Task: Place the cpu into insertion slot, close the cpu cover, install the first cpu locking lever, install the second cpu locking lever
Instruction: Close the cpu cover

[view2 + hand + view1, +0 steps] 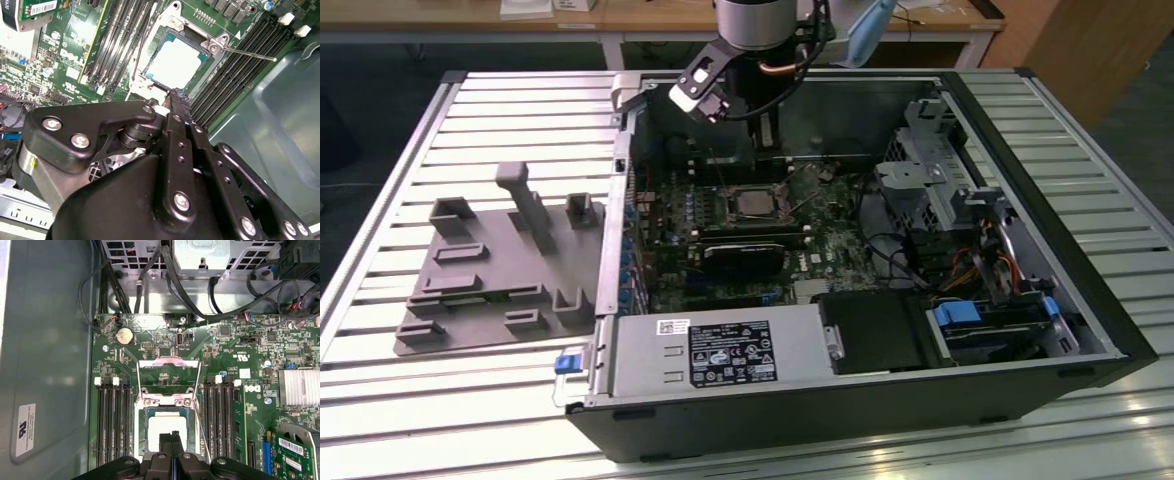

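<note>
Where green board carries its socket, cpu (162,430) lies flat inside insertion slot (165,411), pale face up. Cpu cover (169,390) is flipped open, off the chip, hinged at slot's edge. Thin lever wires (200,390) run along both sides of cover. Tool (171,436) hangs over chip's edge, fingers pressed together, nothing held; contact w/ chip: can't tell. Long black memory slots (222,425) flank slot. Coin cell (125,335) sits beyond cover. Ext. view: open pc case (1067,330) on slatted table (440,400), w/ grey fixture tray (494,270) at the exterior view's left.
</note>
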Controlling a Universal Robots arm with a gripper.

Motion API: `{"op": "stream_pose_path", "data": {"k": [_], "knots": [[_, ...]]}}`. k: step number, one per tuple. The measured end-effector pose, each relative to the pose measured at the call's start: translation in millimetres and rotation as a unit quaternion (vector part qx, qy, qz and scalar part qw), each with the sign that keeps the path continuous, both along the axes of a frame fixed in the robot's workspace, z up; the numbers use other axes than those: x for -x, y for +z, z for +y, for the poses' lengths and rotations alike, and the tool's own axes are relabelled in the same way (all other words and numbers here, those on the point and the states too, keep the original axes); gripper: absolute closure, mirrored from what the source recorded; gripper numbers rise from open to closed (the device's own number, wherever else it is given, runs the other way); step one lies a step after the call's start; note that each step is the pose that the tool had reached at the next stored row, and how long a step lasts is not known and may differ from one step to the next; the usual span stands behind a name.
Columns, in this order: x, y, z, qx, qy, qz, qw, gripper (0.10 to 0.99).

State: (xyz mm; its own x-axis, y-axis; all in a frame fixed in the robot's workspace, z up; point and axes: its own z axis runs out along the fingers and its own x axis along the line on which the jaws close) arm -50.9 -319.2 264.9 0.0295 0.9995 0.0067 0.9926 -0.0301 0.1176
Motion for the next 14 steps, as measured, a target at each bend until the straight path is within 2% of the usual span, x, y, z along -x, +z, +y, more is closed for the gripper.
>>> {"op": "stream_pose_path", "data": {"k": [5,14], "knots": [[-1.9,0.1,0.0,0.0001,0.0,0.0,1.0,0.984],[-17.3,0.0,0.2,0.0001,0.0,0.0,1.0,0.984]]}}
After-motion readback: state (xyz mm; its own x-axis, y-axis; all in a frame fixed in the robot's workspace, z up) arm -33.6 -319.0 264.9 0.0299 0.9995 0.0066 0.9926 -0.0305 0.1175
